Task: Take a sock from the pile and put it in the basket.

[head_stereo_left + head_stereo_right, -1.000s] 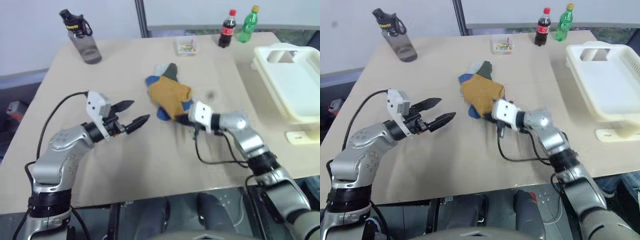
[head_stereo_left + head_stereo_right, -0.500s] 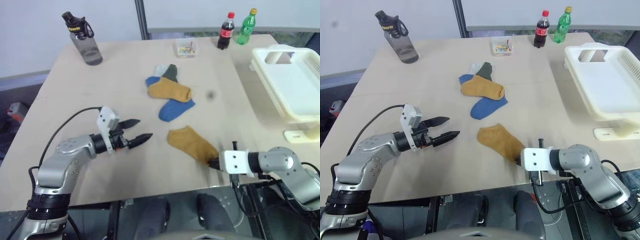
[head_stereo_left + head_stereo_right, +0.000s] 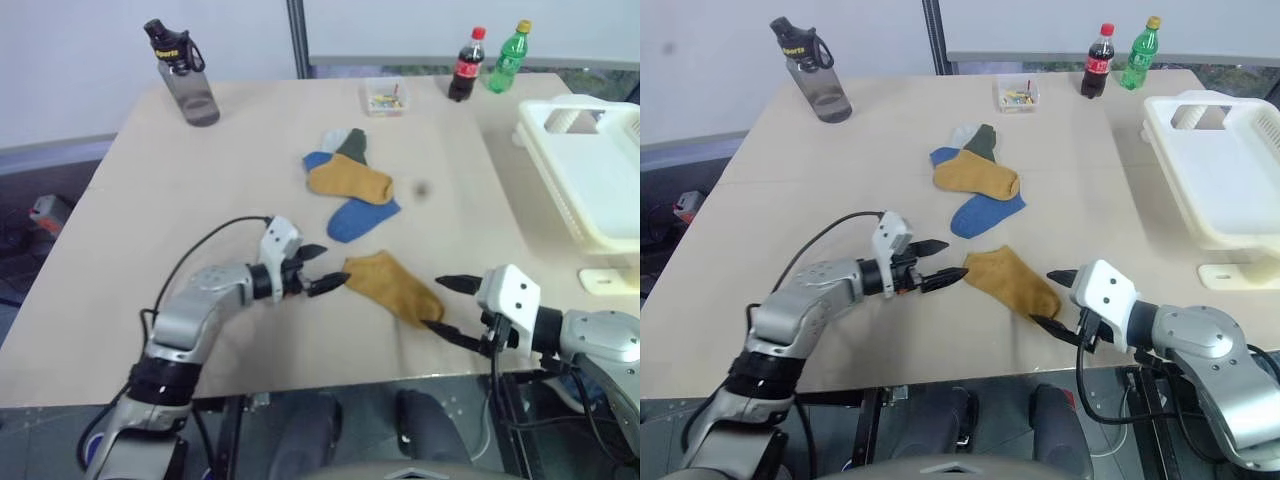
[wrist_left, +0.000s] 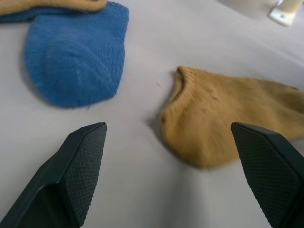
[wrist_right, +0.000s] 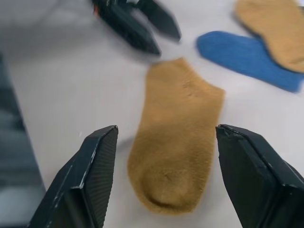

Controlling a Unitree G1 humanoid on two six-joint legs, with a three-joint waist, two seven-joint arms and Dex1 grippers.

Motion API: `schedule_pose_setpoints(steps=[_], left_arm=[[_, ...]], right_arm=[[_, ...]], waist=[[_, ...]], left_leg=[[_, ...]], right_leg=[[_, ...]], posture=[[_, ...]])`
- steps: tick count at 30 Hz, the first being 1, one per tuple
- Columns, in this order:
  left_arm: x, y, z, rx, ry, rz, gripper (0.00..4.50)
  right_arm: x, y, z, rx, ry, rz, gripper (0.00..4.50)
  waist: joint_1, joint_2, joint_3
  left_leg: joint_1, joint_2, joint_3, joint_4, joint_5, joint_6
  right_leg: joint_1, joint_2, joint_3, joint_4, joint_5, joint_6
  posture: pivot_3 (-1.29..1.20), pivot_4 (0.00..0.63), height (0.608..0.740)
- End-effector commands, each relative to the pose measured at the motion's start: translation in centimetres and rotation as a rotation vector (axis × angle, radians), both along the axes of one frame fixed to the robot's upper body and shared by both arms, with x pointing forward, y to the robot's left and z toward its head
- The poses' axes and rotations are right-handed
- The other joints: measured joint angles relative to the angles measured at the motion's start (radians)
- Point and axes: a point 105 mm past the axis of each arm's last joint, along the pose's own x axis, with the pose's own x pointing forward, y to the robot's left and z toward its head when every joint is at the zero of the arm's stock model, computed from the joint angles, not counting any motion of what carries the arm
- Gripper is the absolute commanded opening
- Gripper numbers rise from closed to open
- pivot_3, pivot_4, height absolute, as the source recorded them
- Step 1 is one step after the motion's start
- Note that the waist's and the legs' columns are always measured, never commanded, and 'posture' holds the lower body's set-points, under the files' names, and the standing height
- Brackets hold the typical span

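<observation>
Beige tabletop (image 3: 840, 160) carries the whole job. My pile (image 3: 978, 170) of socks sits mid-table: a mustard one over a blue one, with pale grey and dark green toes showing behind. One mustard-yellow sock (image 3: 1010, 283) lies flat by itself near the front edge, well apart from the pile, so it can be gripped without dragging its neighbours.

My left gripper (image 3: 943, 260) hangs just beside the cuff end with its two black fingers spread; nothing is between them. My right gripper (image 3: 1052, 298) sits at the toe end, fingers parted and holding nothing, though the lower tip hangs above the edge of the toe.

My white basket (image 3: 1205, 215) stands at the right edge, so I judge the right arm better placed to carry the sock across.
</observation>
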Motion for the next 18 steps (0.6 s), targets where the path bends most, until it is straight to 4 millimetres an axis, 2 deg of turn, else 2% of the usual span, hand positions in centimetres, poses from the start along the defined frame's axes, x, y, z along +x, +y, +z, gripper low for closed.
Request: schedule_pose_setpoints(steps=[1,3,5,9,11,12,15,18], left_arm=[[0.3,-1.1,-0.2,0.02,-0.032,-0.04,4.24],[0.2,-1.6,-0.6,0.025,-0.029,-0.06,3.86],[0.2,-1.8,-0.8,0.021,-0.022,-0.071,3.15],[0.2,-0.8,-0.7,-0.022,-0.002,-0.041,1.33],[0.0,0.3,-0.5,-0.044,0.012,-0.022,0.25],[-0.3,1.2,-0.2,-0.058,0.015,-0.008,0.07],[-0.8,3.2,0.5,-0.084,0.012,0.021,0.07],[-1.6,6.1,2.1,-0.13,0.006,0.073,0.07]], right_arm=[[-0.4,-0.5,1.1,0.002,-0.04,-0.063,3.54],[-0.5,-0.6,1.1,-0.002,-0.043,-0.081,3.55],[-0.5,-0.8,1.1,0.003,-0.046,-0.106,3.55],[-0.5,-1.1,1.0,-0.008,-0.051,-0.125,3.55],[-0.5,-1.1,0.8,-0.018,-0.049,-0.118,3.55],[-0.6,-1.0,0.7,-0.016,-0.043,-0.109,3.55],[-0.7,-0.8,0.4,-0.01,-0.027,-0.085,3.55],[-0.7,-0.7,0.3,-0.005,-0.026,-0.068,3.55]], waist=[[0.001,0.0,0.0],[0.002,0.0,0.0],[0.002,0.0,0.0],[0.001,0.0,0.0],[-0.001,0.0,0.0],[-0.002,0.0,0.0],[-0.007,0.0,0.0],[-0.012,0.0,0.0]], left_leg=[[0.0,0.0,0.0,0.0,0.0,0.0],[0.0,0.0,0.0,0.0,0.0,0.0],[0.0,0.0,0.0,0.0,0.0,0.0],[0.0,0.0,-0.001,0.0,0.0,0.0],[0.001,0.001,-0.001,0.0,0.0,0.0],[0.001,0.001,-0.001,0.0,0.0,0.0],[0.001,0.002,-0.001,-0.001,0.0,0.0],[0.001,0.002,-0.001,-0.001,0.0,0.0]], right_leg=[[0.0,0.0,0.0,0.0,0.0,0.0],[0.0,0.0,0.0,0.0,0.0,0.0],[0.0,0.0,-0.001,-0.001,0.0,0.0],[0.002,0.0,-0.001,-0.002,0.0,0.0],[0.002,0.0,-0.001,-0.003,0.0,0.0],[0.002,0.0,-0.001,-0.003,0.0,0.0],[0.002,0.001,-0.002,-0.003,0.0,0.0],[0.003,0.001,-0.002,-0.003,0.0,0.0]], posture=[[0.0,0.15,0.74],[0.0,0.15,0.74],[0.0,0.15,0.74],[0.0,0.15,0.74],[0.0,0.15,0.74],[0.0,0.15,0.74],[0.0,0.15,0.74],[0.0,0.15,0.74]])
